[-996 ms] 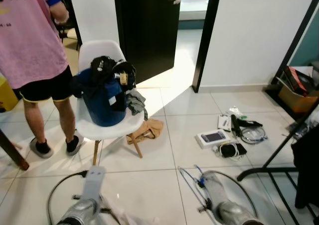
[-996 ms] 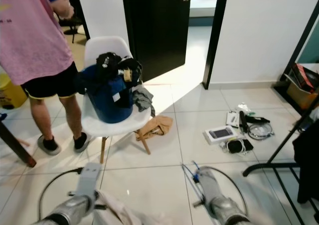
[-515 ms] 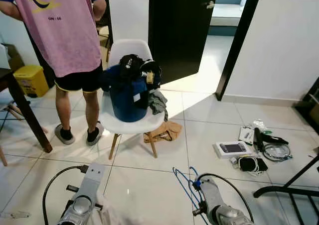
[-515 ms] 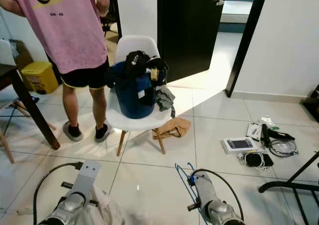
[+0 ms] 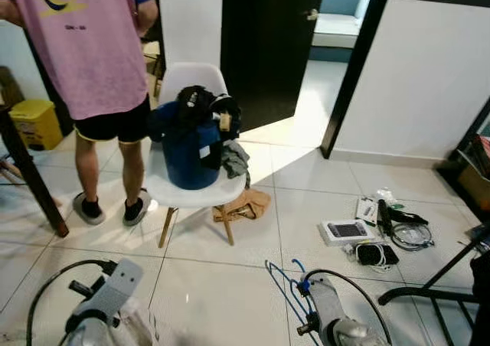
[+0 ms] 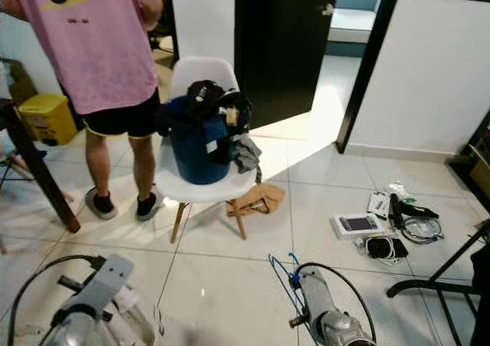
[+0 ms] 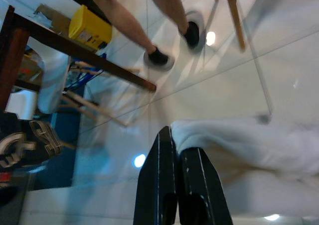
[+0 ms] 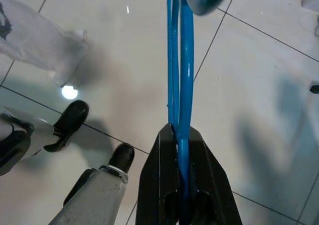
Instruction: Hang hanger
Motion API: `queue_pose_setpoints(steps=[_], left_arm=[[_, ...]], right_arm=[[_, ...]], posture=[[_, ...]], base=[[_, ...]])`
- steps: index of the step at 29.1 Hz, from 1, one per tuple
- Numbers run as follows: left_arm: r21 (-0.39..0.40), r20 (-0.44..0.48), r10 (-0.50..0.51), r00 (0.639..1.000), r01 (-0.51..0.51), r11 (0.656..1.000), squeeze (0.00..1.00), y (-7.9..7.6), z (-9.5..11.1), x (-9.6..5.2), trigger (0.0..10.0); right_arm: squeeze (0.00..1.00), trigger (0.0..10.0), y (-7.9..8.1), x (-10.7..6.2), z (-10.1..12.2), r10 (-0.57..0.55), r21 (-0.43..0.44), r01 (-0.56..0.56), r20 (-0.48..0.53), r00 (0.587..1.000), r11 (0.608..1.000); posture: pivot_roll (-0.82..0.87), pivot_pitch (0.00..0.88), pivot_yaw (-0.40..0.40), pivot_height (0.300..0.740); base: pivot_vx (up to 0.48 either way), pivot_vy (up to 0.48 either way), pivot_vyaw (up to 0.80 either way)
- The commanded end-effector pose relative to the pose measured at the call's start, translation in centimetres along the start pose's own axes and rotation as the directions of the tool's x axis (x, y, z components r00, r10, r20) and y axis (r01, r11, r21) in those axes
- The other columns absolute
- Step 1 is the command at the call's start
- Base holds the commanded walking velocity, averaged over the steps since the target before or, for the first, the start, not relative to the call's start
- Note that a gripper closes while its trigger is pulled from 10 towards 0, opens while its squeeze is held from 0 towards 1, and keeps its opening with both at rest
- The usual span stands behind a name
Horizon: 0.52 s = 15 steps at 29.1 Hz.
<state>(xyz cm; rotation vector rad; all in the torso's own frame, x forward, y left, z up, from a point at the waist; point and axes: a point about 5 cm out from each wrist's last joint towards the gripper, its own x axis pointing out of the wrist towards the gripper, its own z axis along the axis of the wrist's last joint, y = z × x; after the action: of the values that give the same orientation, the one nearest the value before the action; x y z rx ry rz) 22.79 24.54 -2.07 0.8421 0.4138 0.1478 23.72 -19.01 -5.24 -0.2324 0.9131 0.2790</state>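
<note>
White fabric (image 7: pixel 239 140) is being pinched between the left gripper's (image 7: pixel 175 150) black fingers, which are pressed together low over the glossy tiled floor (image 5: pixel 222 277). Ahead, a person in a pink shirt (image 5: pixel 84 40) is standing beside a white chair (image 5: pixel 191 189) carrying a blue bucket heaped with clothes (image 5: pixel 187 151). Rightward, the right gripper (image 8: pixel 180 150) is clamping the thin blue wire hanger (image 8: pixel 179 75) tightly, holding it above the floor.

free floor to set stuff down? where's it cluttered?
Bare tiles lie between the white chair and the two arms. More bare tiles run from the chair toward the open doorway. Crowded: the gadget pile on the robot's right, the tan cloth under the chair, the person beside it.
</note>
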Motion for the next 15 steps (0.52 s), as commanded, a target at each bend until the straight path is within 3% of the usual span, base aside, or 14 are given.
queue_pose_setpoints(steps=[1,5,15], left_arm=[[0.067,0.003,0.028,1.000,-0.028,0.997,0.00,0.1,0.1,0.2,10.0],[0.076,-0.056,0.005,0.998,-0.001,0.997,0.00,-0.1,-1.0,0.1,10.0],[-0.009,-0.121,0.023,0.992,-0.024,1.000,0.00,0.3,-3.6,-1.5,10.0]], right_arm=[[0.00,10.0,-0.3,-0.1,0.1,-0.006,-0.012,0.006,0.004,1.000,1.000],[0.00,10.0,-0.4,-0.1,0.1,-0.011,-0.009,0.011,0.005,1.000,1.000],[0.00,10.0,-0.1,0.0,0.0,-0.008,0.005,0.008,0.009,1.000,1.000]], posture=[[0.12,0.000,-0.074,0.740],[0.13,0.000,-0.068,0.740],[0.17,0.000,-0.048,0.740]], base=[[0.000,0.000,0.00],[0.000,0.000,0.00],[0.000,0.000,0.00]])
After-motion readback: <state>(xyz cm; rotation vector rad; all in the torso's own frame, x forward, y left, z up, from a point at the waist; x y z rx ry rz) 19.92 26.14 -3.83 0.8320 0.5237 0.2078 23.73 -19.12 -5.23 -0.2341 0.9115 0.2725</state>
